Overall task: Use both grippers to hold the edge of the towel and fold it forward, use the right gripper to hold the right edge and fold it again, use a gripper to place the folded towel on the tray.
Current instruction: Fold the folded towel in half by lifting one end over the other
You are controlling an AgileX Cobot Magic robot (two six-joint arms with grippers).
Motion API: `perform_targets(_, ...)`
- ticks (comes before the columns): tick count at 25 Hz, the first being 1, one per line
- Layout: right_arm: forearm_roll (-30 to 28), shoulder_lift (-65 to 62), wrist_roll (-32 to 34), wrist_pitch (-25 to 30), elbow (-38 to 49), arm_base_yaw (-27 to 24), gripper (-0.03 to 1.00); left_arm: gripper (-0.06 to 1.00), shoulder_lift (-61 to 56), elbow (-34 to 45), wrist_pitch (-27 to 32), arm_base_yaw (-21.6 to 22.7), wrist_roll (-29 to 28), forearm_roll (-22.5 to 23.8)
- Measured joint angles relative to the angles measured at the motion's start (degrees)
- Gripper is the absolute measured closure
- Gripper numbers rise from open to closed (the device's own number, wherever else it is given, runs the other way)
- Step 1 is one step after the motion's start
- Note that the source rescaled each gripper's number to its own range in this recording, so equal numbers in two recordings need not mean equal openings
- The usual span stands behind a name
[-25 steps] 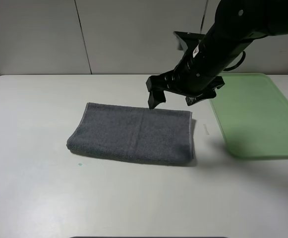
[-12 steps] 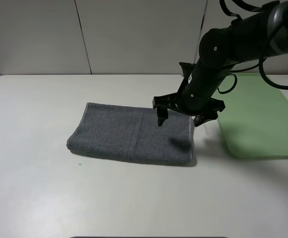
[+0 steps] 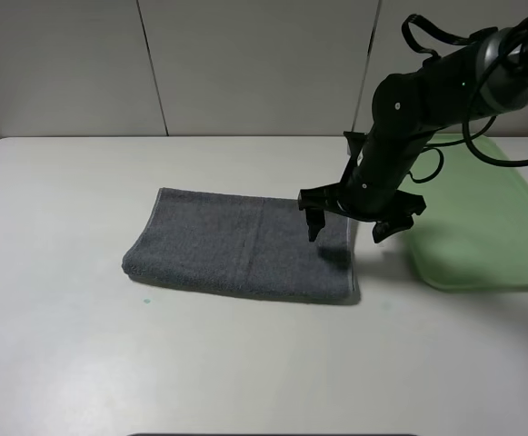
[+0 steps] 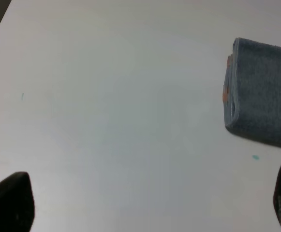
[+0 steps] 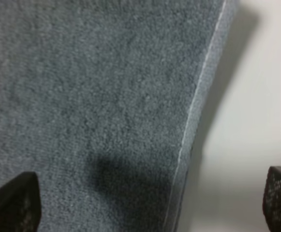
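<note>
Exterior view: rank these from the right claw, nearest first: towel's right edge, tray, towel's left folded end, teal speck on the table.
1. Right edge: below the open right claw, between its fingers.
2. Tray: just to its right.
3. Left folded end and teal speck: far left, too close to call.

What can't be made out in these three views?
Exterior high: left hand out of frame; tray cut by the right edge and partly behind the right arm.
Right wrist: only the tips of the right hand show; whether it touches the towel is unclear.
Left wrist: towel runs off the frame edge; orange spots at its fold too small to identify.
</note>
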Motion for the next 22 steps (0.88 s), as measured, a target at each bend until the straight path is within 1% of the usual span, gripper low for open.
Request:
perform_targets(12, -1.2, 4.8, -0.2, -0.3, 0.0, -0.1, -0.03, -0.06, 0.0, 0.0, 0.0, 0.0, 0.0, 0.0)
perform_targets(22, -1.8, 6.1, -0.2, -1.5, -0.1, -0.1, -0.03, -0.06, 0.0, 0.0, 0.0, 0.0, 0.0, 0.0)
